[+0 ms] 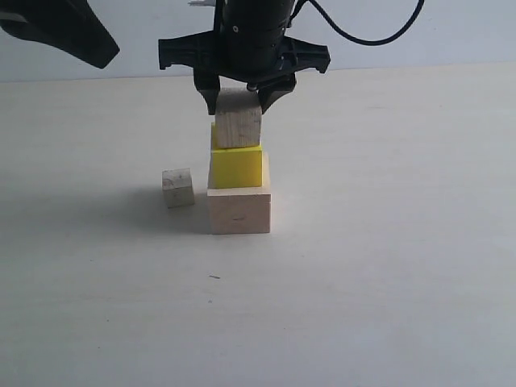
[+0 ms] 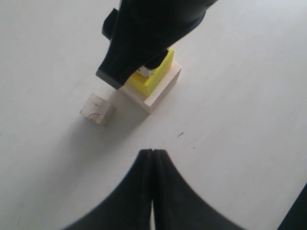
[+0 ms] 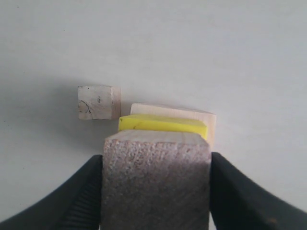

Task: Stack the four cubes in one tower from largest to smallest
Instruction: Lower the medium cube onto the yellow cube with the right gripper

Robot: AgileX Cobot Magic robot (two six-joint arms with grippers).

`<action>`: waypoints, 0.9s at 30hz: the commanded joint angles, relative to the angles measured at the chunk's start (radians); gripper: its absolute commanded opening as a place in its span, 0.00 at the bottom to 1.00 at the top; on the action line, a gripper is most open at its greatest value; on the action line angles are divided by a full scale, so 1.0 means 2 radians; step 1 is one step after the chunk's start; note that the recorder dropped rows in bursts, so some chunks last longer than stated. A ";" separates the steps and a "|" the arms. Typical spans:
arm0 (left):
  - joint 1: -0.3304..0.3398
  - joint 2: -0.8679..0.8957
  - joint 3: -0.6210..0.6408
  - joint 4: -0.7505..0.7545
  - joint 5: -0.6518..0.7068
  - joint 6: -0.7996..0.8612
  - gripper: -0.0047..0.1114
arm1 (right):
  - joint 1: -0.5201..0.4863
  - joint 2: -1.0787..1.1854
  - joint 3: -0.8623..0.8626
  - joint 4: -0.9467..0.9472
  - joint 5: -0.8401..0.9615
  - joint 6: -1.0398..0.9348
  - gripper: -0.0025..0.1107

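The large pale wood cube (image 1: 239, 210) stands on the table with the bright yellow cube (image 1: 236, 167) on top of it. My right gripper (image 1: 239, 101) is shut on the brownish wood cube (image 1: 238, 122), which sits at the yellow cube's top; contact cannot be told. In the right wrist view the brownish cube (image 3: 156, 179) fills the space between the fingers (image 3: 79, 196), with the yellow cube (image 3: 163, 124) and large cube (image 3: 206, 117) below. The smallest pale wood cube (image 1: 177, 187) lies on the table left of the stack. My left gripper (image 2: 152, 152) is shut, empty, raised above the table.
The left arm's dark body (image 1: 60, 28) hangs at the upper left of the exterior view. A small dark speck (image 1: 214, 277) lies on the pale tabletop (image 1: 387, 282) in front of the stack.
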 commanded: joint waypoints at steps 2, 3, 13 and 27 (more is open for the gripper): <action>0.002 -0.004 0.001 -0.006 -0.002 0.000 0.04 | 0.001 0.001 -0.005 0.011 -0.011 -0.001 0.02; 0.002 -0.004 0.001 -0.006 -0.002 0.000 0.04 | 0.001 0.001 -0.005 0.011 -0.011 -0.001 0.02; 0.002 -0.004 0.001 -0.006 -0.002 0.000 0.04 | 0.001 0.001 -0.005 0.011 -0.009 -0.003 0.02; 0.002 -0.004 0.001 -0.006 -0.002 0.000 0.04 | 0.001 -0.009 -0.005 0.006 -0.009 -0.003 0.02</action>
